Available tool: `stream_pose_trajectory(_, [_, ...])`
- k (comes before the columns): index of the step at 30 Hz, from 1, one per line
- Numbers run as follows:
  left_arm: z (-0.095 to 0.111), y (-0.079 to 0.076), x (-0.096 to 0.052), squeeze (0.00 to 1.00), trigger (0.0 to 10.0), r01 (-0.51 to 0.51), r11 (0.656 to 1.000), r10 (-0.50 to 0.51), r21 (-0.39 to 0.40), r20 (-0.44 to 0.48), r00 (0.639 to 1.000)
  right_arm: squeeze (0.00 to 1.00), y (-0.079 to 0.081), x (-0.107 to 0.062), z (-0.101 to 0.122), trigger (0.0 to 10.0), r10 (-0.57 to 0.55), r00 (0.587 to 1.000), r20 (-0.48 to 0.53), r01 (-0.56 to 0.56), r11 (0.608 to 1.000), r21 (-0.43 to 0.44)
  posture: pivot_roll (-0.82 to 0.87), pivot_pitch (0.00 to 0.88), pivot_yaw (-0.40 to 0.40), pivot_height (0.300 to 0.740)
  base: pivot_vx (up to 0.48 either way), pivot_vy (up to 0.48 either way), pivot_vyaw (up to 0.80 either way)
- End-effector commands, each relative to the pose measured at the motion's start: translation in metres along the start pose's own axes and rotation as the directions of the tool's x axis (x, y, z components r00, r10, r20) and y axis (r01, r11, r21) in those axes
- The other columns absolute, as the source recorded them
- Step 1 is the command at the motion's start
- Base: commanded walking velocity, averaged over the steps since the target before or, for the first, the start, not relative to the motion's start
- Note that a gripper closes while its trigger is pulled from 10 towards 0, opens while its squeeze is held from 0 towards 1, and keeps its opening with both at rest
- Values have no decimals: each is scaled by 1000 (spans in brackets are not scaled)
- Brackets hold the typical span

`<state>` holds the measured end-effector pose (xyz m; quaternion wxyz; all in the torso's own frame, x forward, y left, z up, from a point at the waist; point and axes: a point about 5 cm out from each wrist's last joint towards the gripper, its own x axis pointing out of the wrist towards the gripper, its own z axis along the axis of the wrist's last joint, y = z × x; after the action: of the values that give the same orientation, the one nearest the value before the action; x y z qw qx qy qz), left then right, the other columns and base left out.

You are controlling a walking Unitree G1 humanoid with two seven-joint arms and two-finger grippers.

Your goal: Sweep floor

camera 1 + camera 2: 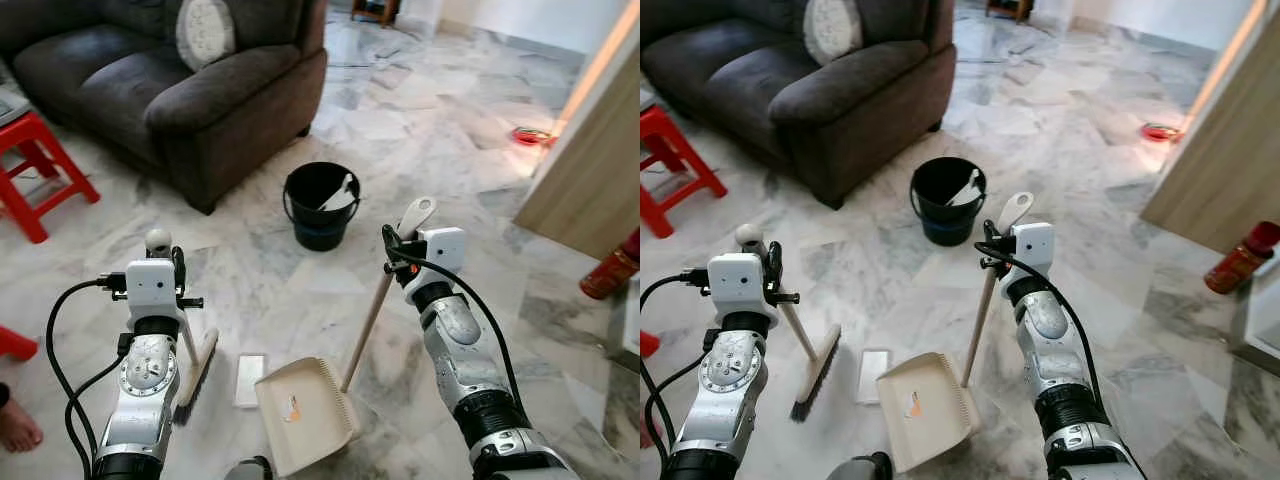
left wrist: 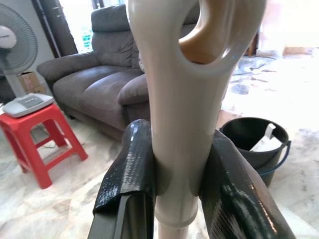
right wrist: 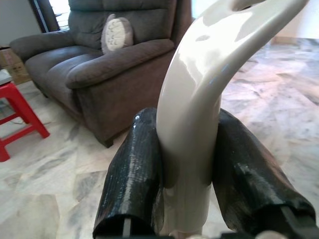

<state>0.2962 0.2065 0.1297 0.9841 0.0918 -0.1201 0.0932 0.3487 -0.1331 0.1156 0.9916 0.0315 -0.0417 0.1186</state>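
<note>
Two tools were in play on the marble floor [image 1: 440,110]. The left gripper [image 2: 174,184] was squeezed tight around the top of the brush [image 1: 197,372], whose bristles sat on the floor on the near left. The right gripper [image 3: 187,169] was clamped on the top of the dustpan handle [image 1: 372,318]. The dustpan [image 1: 303,410] lay flat on the floor, near, between the two arms, with a small orange bit in it. A white flat thing [image 1: 249,379] lay between brush and pan; maybe paper, it was hard to tell. A black bucket [image 1: 320,207] stood farther off, in front of the grey sofa [image 1: 190,90].

Both tools looked light and stiff, made of smooth plastic, so they could slip or twist in the fingers. Holding high made the far ends wobbly. The bristles looked soft and would bend when pushed.
</note>
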Motion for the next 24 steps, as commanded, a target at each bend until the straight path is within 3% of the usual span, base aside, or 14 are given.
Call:
stream_pose_trajectory(1, [7, 3, 3, 0, 10000, -12, 1000, 12, -5, 36, 999, 0, 1, 2, 9, 10000, -2, 999, 40, 1, 1000, 10, 101, 118, -37, 740, 0, 0, 0])
stream_pose_trajectory(9, [7, 4, 4, 0, 10000, -15, 1000, 15, -2, 31, 999, 0, 1, 2, 8, 10000, -3, 999, 39, 3, 1000, 12, 100, 118, -35, 740, 0, 390, 0])
stream_pose_trajectory(22, [7, 4, 4, 0, 10000, -16, 1000, 16, 0, 29, 999, 0, 0, 2, 8, 10000, -4, 999, 38, 4, 1000, 13, 101, 118, -33, 740, 0, 0, 0])
stream_pose_trajectory(24, [6, 5, 5, 0, 10000, -24, 1000, 25, -17, 18, 1000, 0, 0, 2, 8, 10000, -4, 999, 37, 3, 1000, 13, 101, 118, -33, 740, 0, 480, 0])
